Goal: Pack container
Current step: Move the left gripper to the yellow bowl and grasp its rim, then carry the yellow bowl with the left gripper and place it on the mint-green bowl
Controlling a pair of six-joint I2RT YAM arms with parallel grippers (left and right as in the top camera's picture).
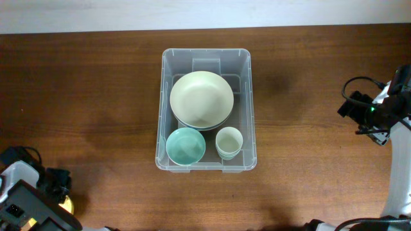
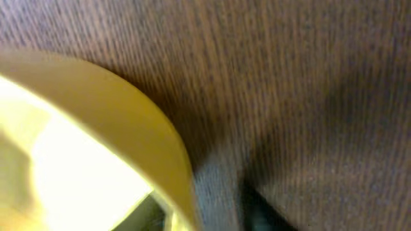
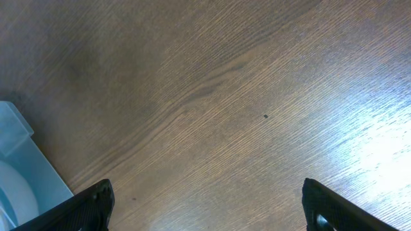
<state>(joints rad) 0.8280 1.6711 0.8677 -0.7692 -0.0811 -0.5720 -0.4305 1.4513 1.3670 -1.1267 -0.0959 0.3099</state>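
Observation:
The clear plastic container stands in the middle of the table. It holds a large cream bowl on a stack, a teal bowl and a small pale green cup. My left gripper is at the near left corner of the table. In the blurred left wrist view a yellow bowl fills the left side, its rim running down between the jaws, and the gripper is still closing on the rim. My right gripper is wide open and empty over bare wood, right of the container's corner.
The right arm hangs at the table's right edge. The table is dark brown wood. Only a bit of the yellow bowl shows beside the left arm in the overhead view.

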